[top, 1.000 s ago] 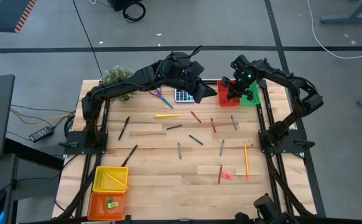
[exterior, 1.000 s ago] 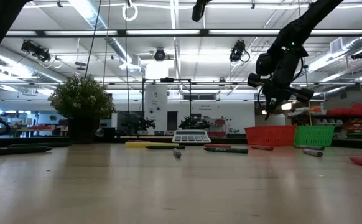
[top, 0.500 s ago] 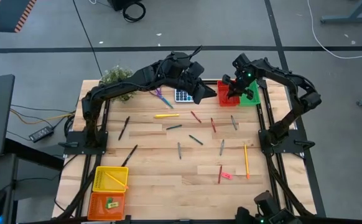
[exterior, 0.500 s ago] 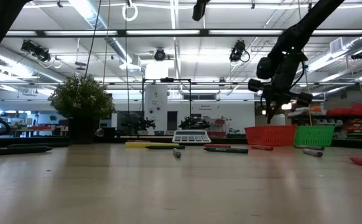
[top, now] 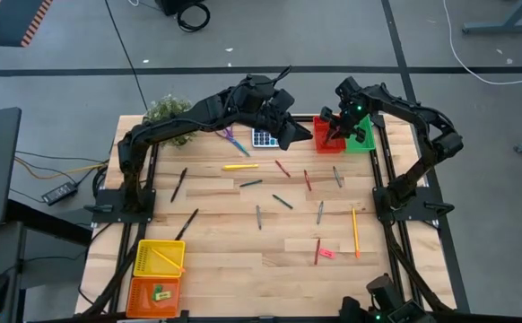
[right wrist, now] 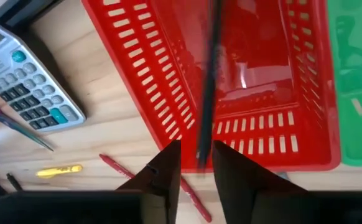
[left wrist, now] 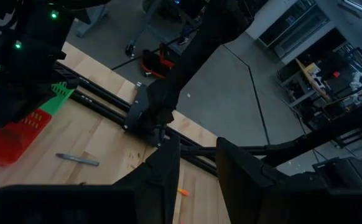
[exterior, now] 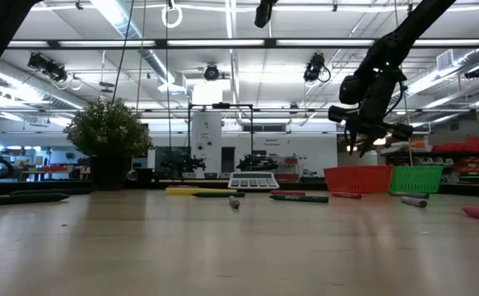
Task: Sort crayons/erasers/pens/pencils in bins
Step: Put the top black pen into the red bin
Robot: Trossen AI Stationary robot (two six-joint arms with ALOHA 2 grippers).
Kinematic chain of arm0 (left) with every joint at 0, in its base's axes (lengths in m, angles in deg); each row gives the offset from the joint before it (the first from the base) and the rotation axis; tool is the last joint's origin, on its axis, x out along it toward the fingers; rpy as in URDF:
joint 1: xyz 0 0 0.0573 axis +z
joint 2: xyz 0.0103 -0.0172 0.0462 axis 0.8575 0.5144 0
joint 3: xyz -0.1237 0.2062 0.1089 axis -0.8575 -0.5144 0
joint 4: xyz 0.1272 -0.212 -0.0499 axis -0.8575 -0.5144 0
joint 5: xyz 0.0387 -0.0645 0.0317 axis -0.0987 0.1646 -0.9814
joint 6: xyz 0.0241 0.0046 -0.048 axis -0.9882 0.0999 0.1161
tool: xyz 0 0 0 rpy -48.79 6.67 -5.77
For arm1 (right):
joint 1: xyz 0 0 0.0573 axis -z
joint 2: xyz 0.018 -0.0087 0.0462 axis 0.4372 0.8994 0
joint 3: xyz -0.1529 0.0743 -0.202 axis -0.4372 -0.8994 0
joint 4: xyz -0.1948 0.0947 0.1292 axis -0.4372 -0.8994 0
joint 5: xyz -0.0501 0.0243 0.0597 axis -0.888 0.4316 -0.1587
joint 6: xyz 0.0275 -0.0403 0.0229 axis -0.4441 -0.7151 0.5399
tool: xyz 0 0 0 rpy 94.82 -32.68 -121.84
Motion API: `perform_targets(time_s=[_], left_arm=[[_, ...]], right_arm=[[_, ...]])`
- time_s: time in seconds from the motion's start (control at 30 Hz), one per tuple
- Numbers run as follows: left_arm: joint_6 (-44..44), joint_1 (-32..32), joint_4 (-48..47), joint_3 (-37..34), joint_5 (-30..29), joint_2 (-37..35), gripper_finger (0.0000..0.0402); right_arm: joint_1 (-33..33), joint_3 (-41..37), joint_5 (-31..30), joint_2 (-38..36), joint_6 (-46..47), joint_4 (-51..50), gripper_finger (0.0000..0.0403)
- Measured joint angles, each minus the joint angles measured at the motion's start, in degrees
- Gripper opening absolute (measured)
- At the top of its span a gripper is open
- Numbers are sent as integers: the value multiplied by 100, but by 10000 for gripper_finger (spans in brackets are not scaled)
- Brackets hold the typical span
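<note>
While I steer from afar, high view: the right gripper (top: 337,133) hangs over the red bin (top: 321,136) in the upper right of the frame, with the green bin (top: 362,141) touching that bin's right side. I judge it is placed there so its load lands inside.
High view, left arm: the left gripper (top: 288,135) waits beside the calculator (top: 263,138), left of the red bin, clear of the drop.
High view, remaining work: many sticks lie loose mid-table; the yellow bin (top: 141,258) and orange bin (top: 135,294) sit at lower left.
Low view: at upper right the right gripper points down above the red bin, not touching it.
Left wrist view: my left fingers stand parted with nothing between them.
Right wrist view: a dark pen (right wrist: 209,74) stands on end over the bin's floor, its near end between my right fingers. Their gap looks wider than the pen, so I judge it let go and dropping.
</note>
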Motion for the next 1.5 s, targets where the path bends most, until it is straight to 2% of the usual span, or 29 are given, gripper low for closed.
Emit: perform_targets(time_s=[0.23, 0.63, 0.8, 1.0, 1.1, 1.23, 1.4, 1.5], left_arm=[[-33, 0, -94, 0, -1, 2, 110], [-46, 13, -335, 0, 144, 7, 110], [-160, 17, -670, 0, 184, 7, 110], [-174, 17, -904, 0, 174, 7, 110], [-163, 17, -1010, 2, -27, 7, 110], [134, 34, -1644, 9, -710, 53, 110], [74, 50, -2988, 9, -1418, 64, 110], [91, 86, -4132, 9, -1630, 63, 110]], right_arm=[[0, 2, -3, 0, -110, 150, 128], [-208, 11, 4, -262, -1049, 218, 127], [-419, 11, -16, -665, -1286, 327, 127], [-646, 11, -17, -1520, -1955, 553, 127], [-746, 13, -20, -1956, -2344, 601, 126], [-960, 14, 18, -2425, -2497, 575, 125], [-1261, 13, 145, -2902, -2562, 551, 125], [-1418, 15, 221, -3130, -2694, 551, 125]])
